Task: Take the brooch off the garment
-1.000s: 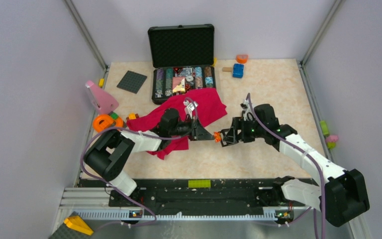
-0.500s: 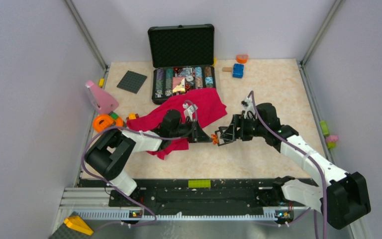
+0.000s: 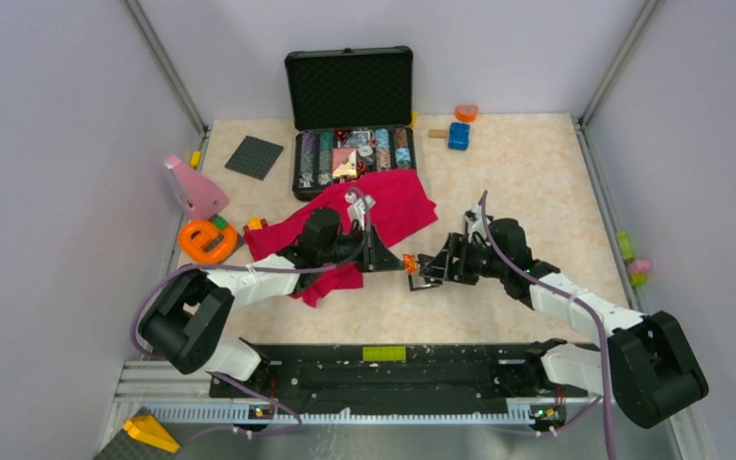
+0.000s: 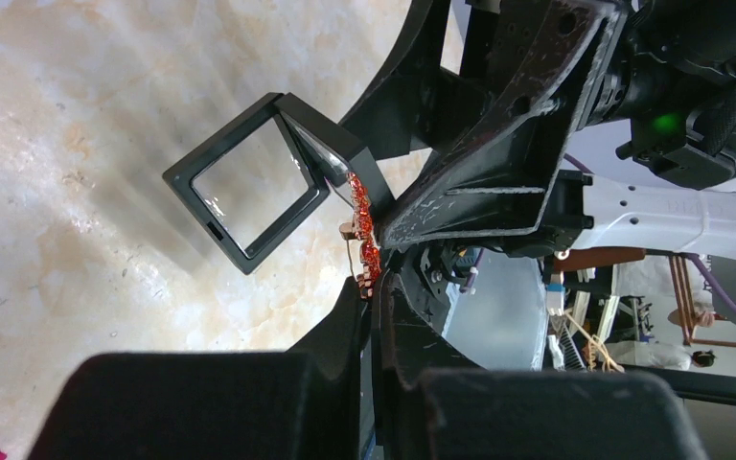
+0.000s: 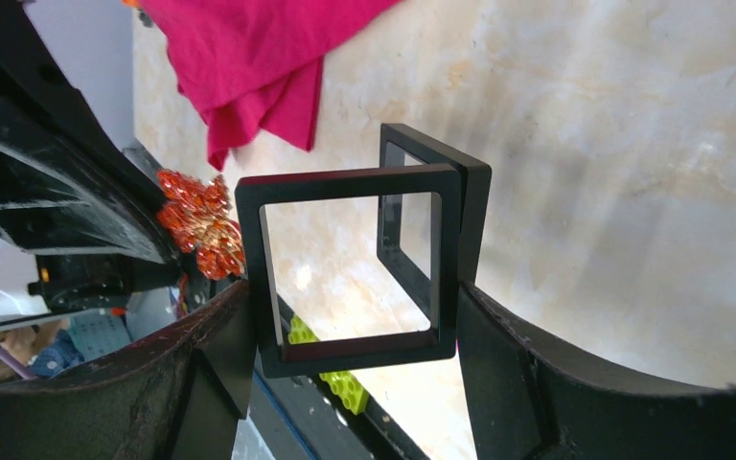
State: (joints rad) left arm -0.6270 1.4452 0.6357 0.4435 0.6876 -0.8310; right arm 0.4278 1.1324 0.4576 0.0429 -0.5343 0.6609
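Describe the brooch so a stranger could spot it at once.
Start at the crimson cloth mid-table; just right of it the two arms meet tip to tip. Pinched in the jaws of the left gripper is the brooch, tiny, spiky, orange-red, unlike the black square frame the right gripper holds beside it.

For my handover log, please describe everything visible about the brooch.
The brooch is tiny, orange-red and glittery, with spiky petal-like lobes and a coppery metal bit. It is off the red garment, held in the air, pinched at one end by the left gripper, beside the open black frame box that the right gripper holds.
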